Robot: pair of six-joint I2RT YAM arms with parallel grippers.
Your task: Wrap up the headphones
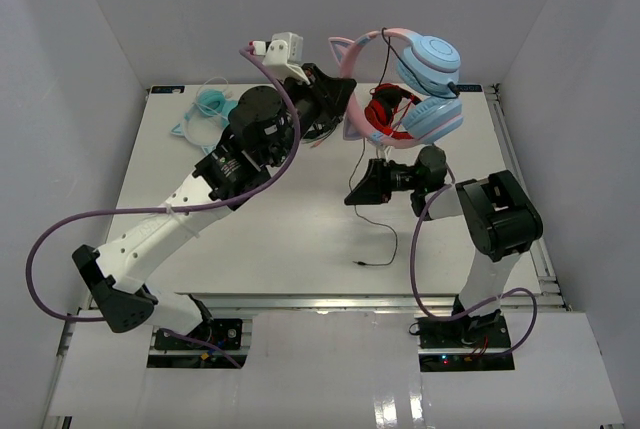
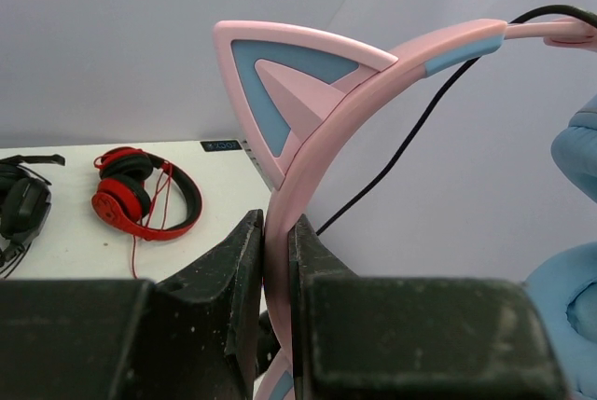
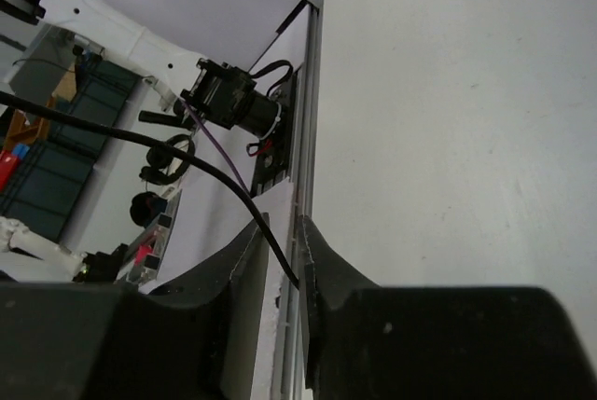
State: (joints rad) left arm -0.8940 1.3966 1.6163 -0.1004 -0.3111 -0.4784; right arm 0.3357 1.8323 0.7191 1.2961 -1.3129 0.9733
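Right gripper (image 3: 283, 232), low and centre in the top view, has its jaws drawn narrow around the thin black cable (image 3: 215, 172); whether they pinch it I cannot tell. Left gripper (image 2: 276, 223) is clenched on the pink headband (image 2: 373, 92), holding the headphones (image 1: 430, 59) aloft at upper right. To wind well, I judge, hold that clamp firm and lead the cable round under light tension, clear of the cat ear (image 2: 280, 83). Counted: two grippers, one cable, four sets: these, a red pair (image 2: 140, 195), a black pair (image 2: 23, 204), a teal pair (image 1: 210, 104).
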